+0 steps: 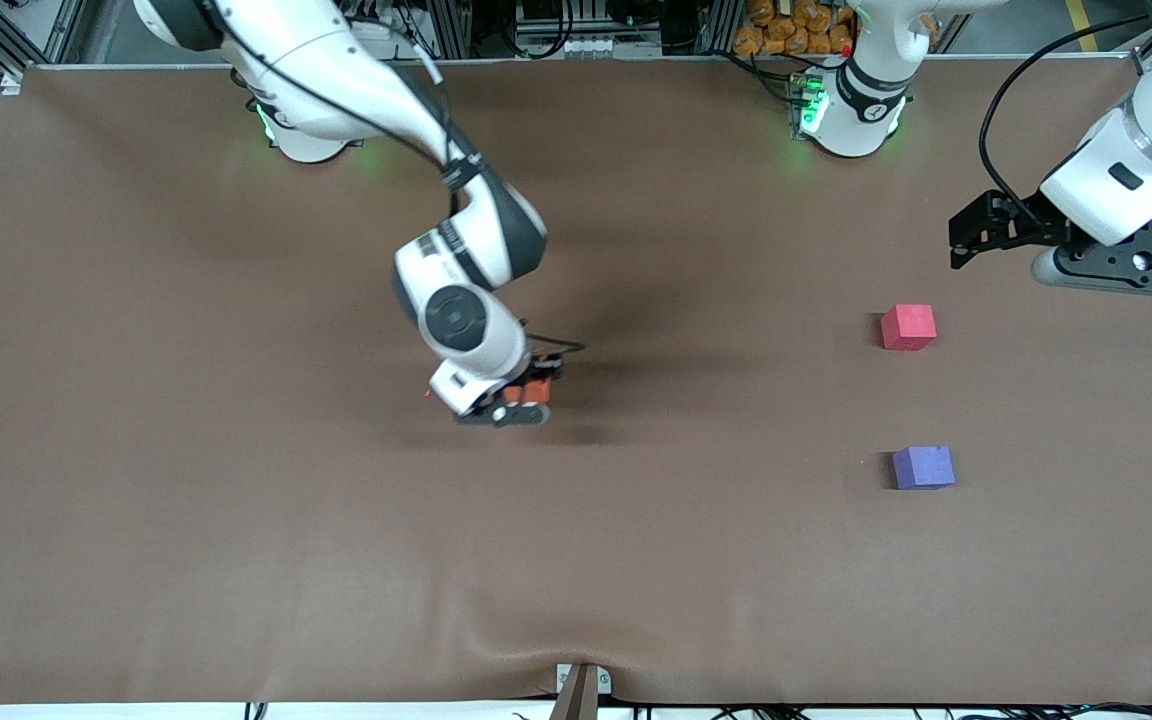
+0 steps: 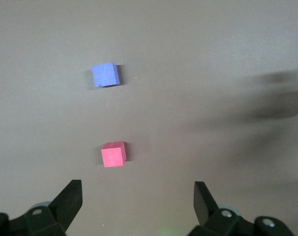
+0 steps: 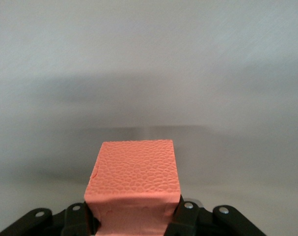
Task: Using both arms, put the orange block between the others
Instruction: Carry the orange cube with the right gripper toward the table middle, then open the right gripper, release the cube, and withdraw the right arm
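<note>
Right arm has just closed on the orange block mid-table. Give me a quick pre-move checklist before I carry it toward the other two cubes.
1. Grip: right gripper shut on the orange block, fingers pressing both sides: ok.
2. Block lifted off the table: ok.
3. Target gap: the pinkish-red cube and purple-blue cube sit apart near the left arm's end, bare table between them: ok.
4. Left gripper open, holding nothing, up over the table near the pinkish-red cube: ok.
5. Path from the block to the gap: nothing lies on it: ok.

Even overhead light, soft blurred shadows
</note>
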